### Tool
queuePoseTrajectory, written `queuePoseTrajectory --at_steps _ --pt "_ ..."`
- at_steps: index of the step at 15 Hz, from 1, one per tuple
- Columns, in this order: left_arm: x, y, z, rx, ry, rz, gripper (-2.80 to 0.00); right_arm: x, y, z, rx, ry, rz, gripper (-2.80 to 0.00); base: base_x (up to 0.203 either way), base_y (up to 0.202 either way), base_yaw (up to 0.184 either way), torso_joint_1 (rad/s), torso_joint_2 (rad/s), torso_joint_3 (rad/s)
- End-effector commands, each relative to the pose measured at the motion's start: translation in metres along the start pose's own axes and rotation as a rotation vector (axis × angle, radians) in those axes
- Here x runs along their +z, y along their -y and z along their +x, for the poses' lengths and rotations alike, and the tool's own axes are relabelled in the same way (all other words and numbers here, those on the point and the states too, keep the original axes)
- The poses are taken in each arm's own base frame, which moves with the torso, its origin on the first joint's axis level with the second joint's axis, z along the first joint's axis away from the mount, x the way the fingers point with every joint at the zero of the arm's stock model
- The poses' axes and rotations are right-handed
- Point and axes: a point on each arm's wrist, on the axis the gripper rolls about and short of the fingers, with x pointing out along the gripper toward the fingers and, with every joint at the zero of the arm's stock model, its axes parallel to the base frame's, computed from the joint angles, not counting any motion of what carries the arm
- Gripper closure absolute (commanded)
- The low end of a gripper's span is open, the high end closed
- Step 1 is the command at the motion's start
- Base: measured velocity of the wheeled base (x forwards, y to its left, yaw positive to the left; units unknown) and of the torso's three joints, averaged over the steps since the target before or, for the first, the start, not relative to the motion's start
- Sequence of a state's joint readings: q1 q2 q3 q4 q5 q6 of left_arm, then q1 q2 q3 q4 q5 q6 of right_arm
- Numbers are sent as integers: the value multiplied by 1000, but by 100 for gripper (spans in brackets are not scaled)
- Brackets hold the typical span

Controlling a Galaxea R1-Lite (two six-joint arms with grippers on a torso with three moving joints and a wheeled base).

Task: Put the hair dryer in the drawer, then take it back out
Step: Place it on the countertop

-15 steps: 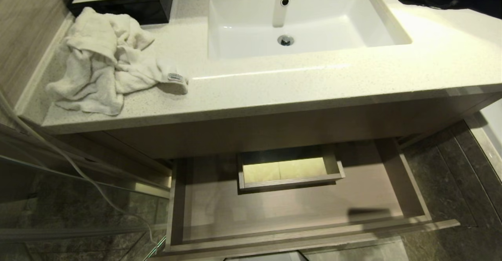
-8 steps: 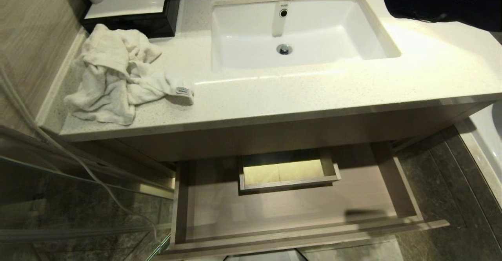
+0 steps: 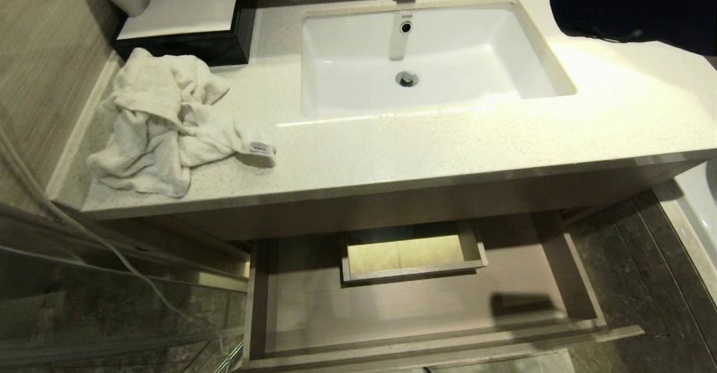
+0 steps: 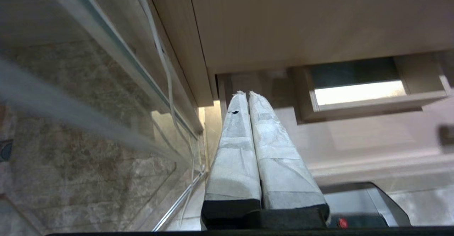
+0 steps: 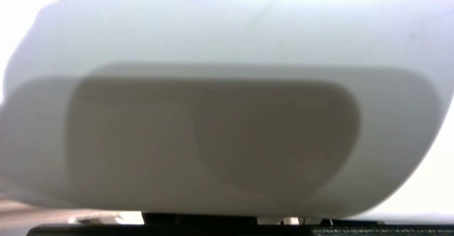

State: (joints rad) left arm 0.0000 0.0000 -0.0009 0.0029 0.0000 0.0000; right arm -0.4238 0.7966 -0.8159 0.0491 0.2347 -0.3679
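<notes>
**Q:** Entry for this moment. Where is the hair dryer relative to the right gripper?

**Op:** From my station I find it only in the right wrist view. A smooth white rounded shell, which I read as the hair dryer (image 5: 227,87), fills nearly that whole view. It sits right up against the wrist camera, directly ahead of the right gripper's mount. A grey shadow lies across the lower part of the shell.

**Q:** Is it clamped?

**Op:** I cannot tell. The shell hides the right gripper completely, so I log neither a grip nor a release, only that the dryer is hard against that wrist.

**Q:** And the left side?

**Op:** The left gripper (image 4: 248,94) is closed on nothing. Its two white-wrapped fingers (image 4: 234,151) are pressed together along their length. It hangs low in front of the vanity. The drawer's (image 3: 580,272) left rear corner lies just past the tips. The small boxed notch (image 3: 411,275) is further along the drawer's back, towards the middle.

**Q:** Drawer state?

**Op:** Pulled out under the counter (image 3: 448,143). Up on the counter, well apart from the left gripper, a crumpled white towel (image 3: 157,126) lies beside the sink (image 3: 347,90).
</notes>
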Motion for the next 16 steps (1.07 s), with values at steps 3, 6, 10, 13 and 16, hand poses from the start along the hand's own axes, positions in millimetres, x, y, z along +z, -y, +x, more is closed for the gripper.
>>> queuePoseTrajectory --at_steps 3,6,10,13,16 --pt "0 0 0 0 -1 0 0 5 5 5 -14 -3 -8 0 0 0 0 287 -30 236" --pt "0 0 0 0 -1 0 0 12 11 19 -13 -11 -13 0 0 0 0 304 -76 226" --pt "0 0 0 0 -2 0 0 25 22 42 -4 -27 -12 0 0 0 0 320 -118 201" --pt "0 0 0 0 -1 0 0 43 38 74 4 -43 -13 0 0 0 0 224 -98 117" --pt "0 0 0 0 -1 0 0 64 56 118 39 -110 -56 0 0 0 0 31 -19 20"
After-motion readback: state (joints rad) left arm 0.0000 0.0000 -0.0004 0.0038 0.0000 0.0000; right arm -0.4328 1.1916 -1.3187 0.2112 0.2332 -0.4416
